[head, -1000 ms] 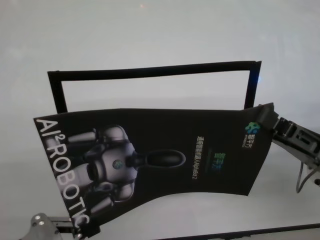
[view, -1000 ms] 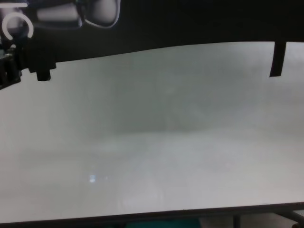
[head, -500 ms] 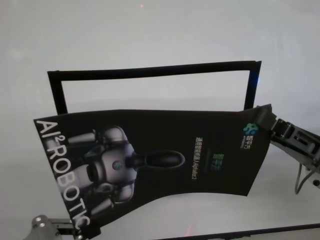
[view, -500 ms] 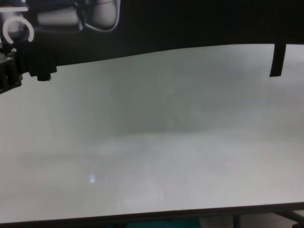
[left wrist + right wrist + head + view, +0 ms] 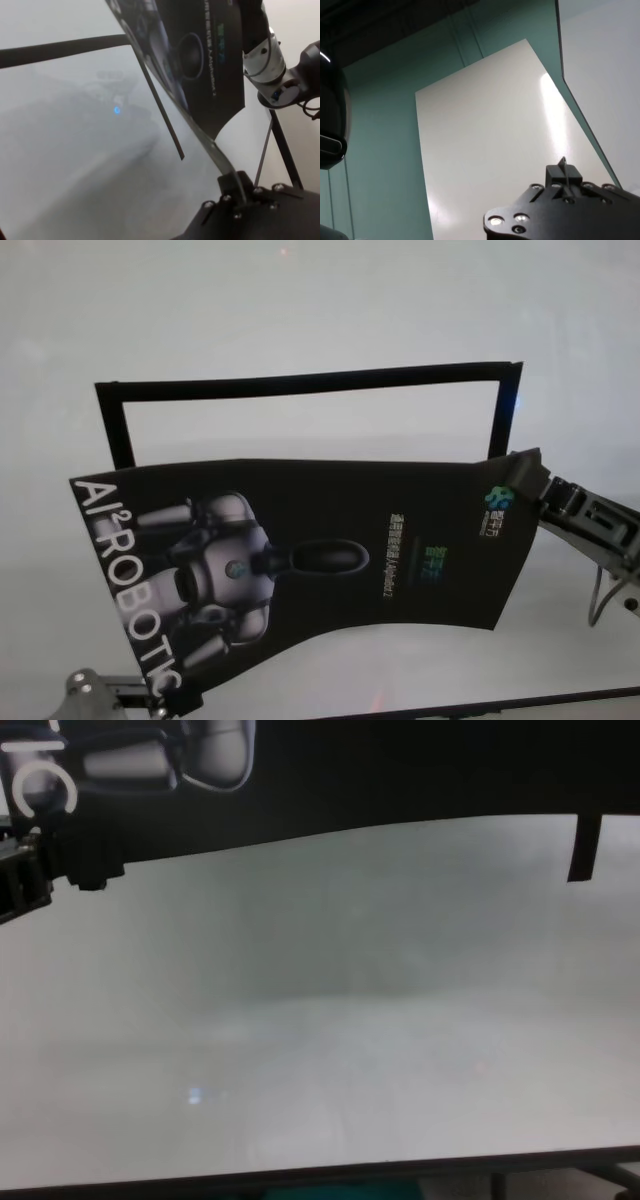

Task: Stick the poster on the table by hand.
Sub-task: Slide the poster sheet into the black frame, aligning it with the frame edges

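Here we hold the poster (image 5: 330, 550) up above the table (image 5: 300, 310), stretched between our two grippers. Our left gripper (image 5: 160, 702) sits at the near left, its fingers pinched together on the poster's near-left corner, just beside the end of the white lettering. Our right gripper (image 5: 532, 478) is out on the right, its fingers clamped on the poster's far-right corner near the small blue-green logo. The sheet hangs off the surface, printed side up, bowed between the two held corners. On the table beyond and partly under the poster lies a black rectangular outline (image 5: 300, 383), its far side and both short sides showing.
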